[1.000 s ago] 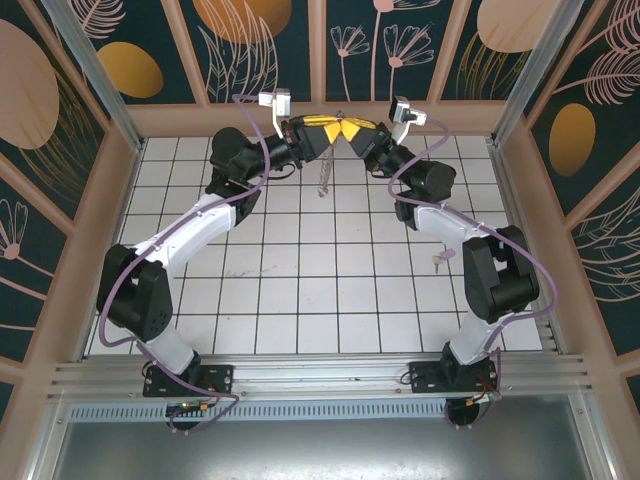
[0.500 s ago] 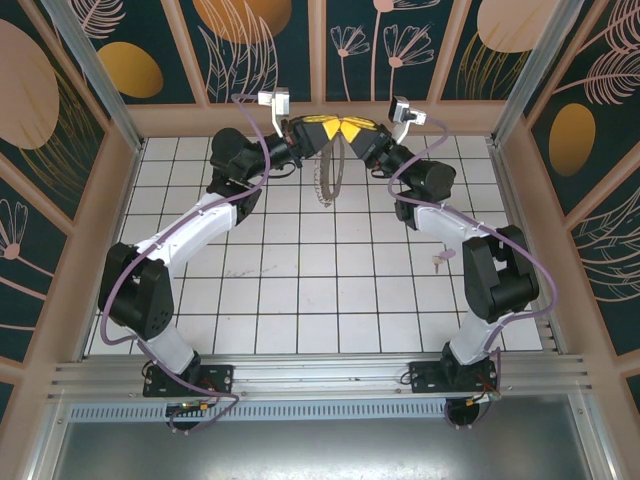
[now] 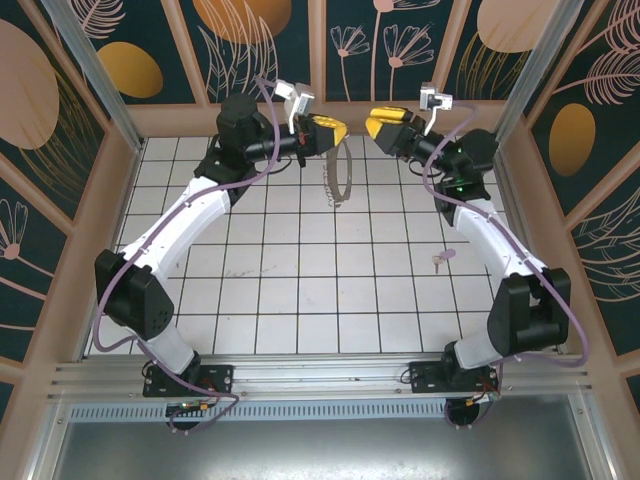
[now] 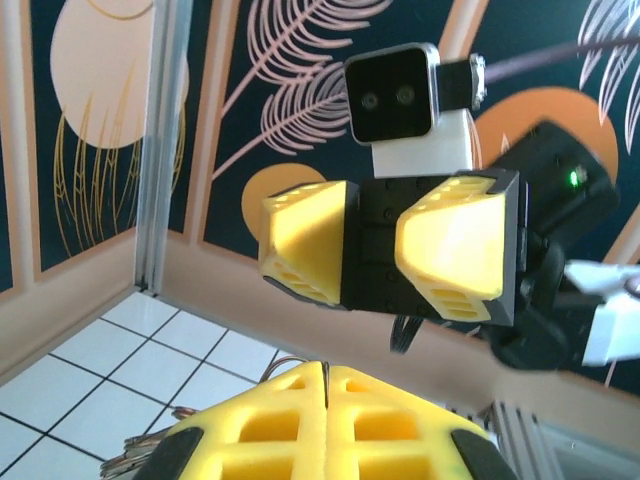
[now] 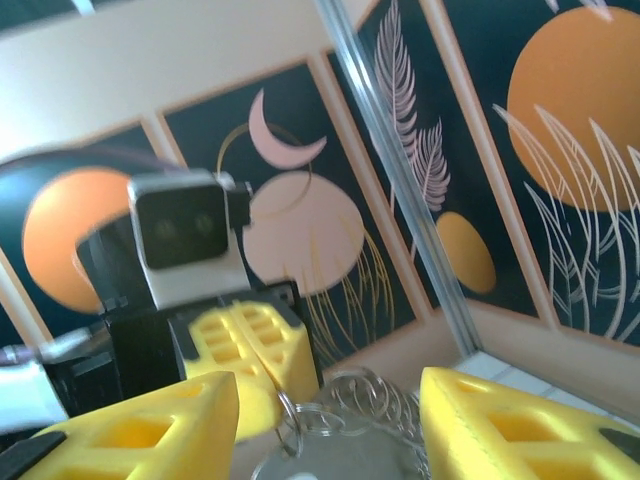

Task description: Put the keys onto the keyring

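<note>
Holding the keyring [image 3: 338, 198] pinched in my tightly closed left end effector [image 3: 338, 134], I hang the hoop clear of the bench [image 3: 300, 290], presumably for threading. My right end effector [image 3: 378, 126] faces it, jaws parted, gripping nothing. One key [image 3: 440, 260] lies on the bench, well apart.

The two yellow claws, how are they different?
The left gripper is shut; the right gripper is open. The left gripper holds the keyring, which hangs down from it; the right gripper holds nothing and sits apart from the keyring. Both are yellow-tipped and face each other.
</note>
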